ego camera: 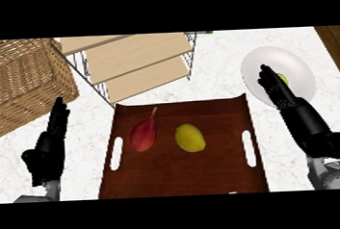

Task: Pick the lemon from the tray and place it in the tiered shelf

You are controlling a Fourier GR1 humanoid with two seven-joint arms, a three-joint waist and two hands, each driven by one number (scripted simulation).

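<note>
A yellow lemon [190,137] lies on the dark brown tray [183,176], right of its middle. A red pear-shaped fruit [144,133] lies just left of it. The tiered shelf [135,60], with light wooden boards in a wire frame, stands behind the tray. My right hand [280,91] is open to the right of the tray, fingers straight and pointing away over a white plate. My left hand [51,141] is open left of the tray, fingers up. Neither hand touches the lemon.
A woven wicker basket [22,84] stands at the far left beside the shelf. A white plate [281,68] at the right holds a small yellow-green thing, mostly hidden by my right hand. The counter is white marble, with a wooden edge at the far right.
</note>
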